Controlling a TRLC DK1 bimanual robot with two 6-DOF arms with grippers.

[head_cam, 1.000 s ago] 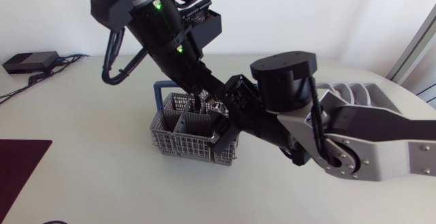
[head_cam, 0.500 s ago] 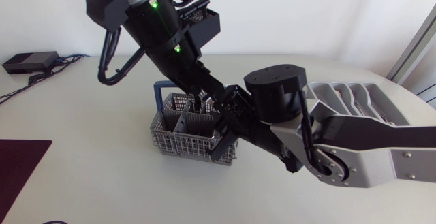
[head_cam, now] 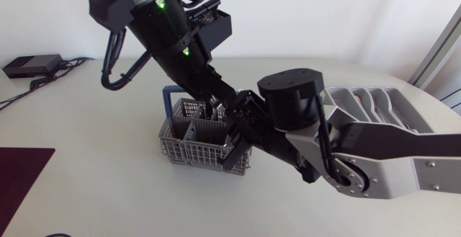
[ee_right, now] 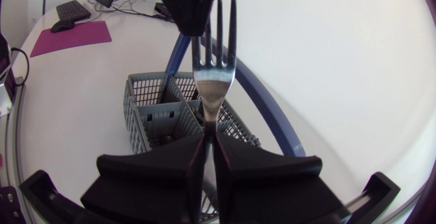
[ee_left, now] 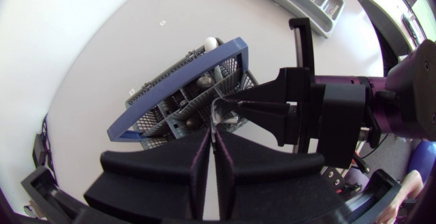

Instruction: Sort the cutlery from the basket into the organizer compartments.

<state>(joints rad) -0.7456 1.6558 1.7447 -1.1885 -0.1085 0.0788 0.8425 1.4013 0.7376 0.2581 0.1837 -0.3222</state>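
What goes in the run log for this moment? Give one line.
fork: held over basket | right gripper: shut on fork | left gripper: shut on fork's tine end

Bright, even light washes the pale table; the basket throws only a faint, soft shadow. The fork carries a mild sheen, and both wrist views bow the table's edges.

One basket, one organizer, one fork, two tools.
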